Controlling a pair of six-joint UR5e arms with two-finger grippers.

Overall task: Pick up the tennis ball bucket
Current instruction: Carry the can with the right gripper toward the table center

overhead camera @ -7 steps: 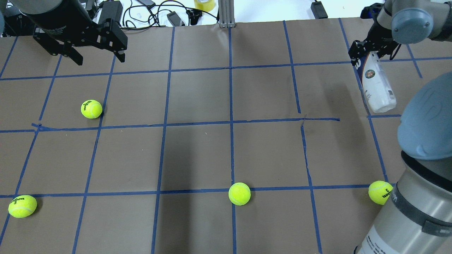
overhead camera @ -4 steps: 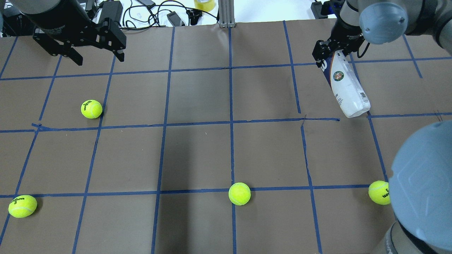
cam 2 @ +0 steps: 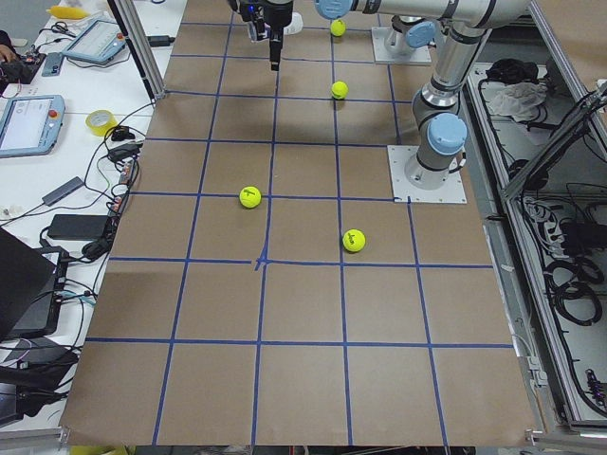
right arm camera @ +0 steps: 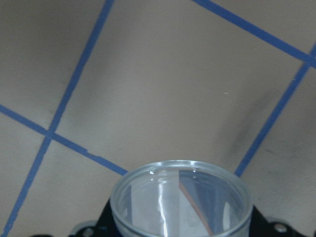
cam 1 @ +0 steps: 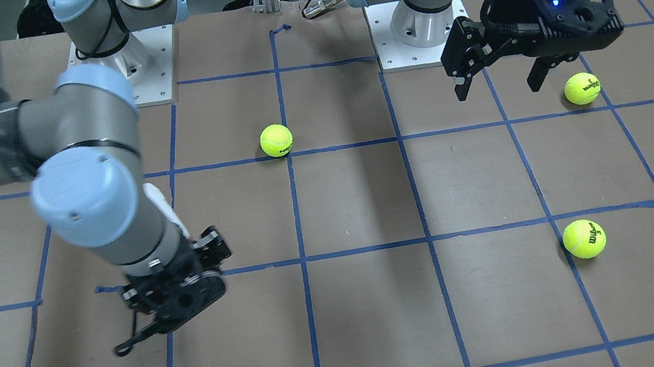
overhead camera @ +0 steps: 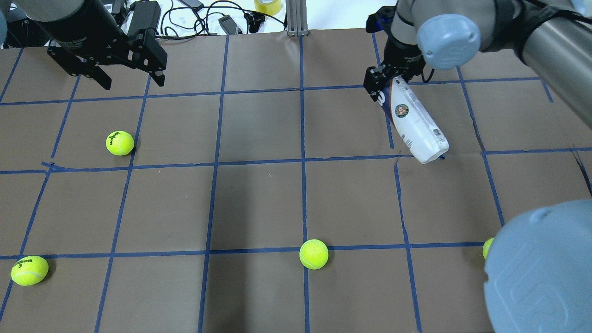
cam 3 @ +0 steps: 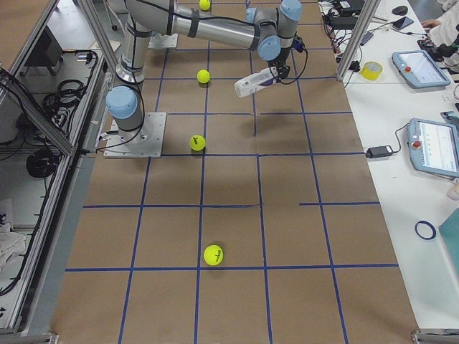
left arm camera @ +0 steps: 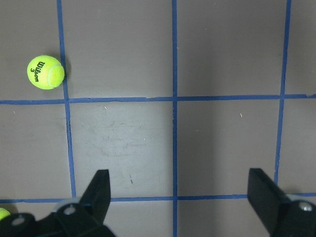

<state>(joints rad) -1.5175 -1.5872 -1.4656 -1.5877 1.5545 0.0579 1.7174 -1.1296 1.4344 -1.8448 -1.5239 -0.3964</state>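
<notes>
The tennis ball bucket (overhead camera: 415,124) is a slim can with a white and navy label and a round logo. My right gripper (overhead camera: 381,89) is shut on its far end and holds it tilted above the table. It also shows in the exterior right view (cam 3: 254,83). The right wrist view looks along it at its clear round end (right arm camera: 180,197). In the front-facing view, only a white strip of it (cam 1: 163,212) shows behind the right gripper (cam 1: 180,293). My left gripper (overhead camera: 133,83) is open and empty over the far left; it also shows in the left wrist view (left arm camera: 182,197).
Several yellow-green tennis balls lie on the brown gridded table: one at the left (overhead camera: 120,143), one near the front left corner (overhead camera: 29,270), one at the front middle (overhead camera: 313,254). Cables and a tape roll (overhead camera: 267,5) lie beyond the far edge. A metal post (overhead camera: 296,18) stands at the back middle.
My right arm has swung left across the table with the bucket in its grip. The left gripper has barely moved. The balls have stayed put.
</notes>
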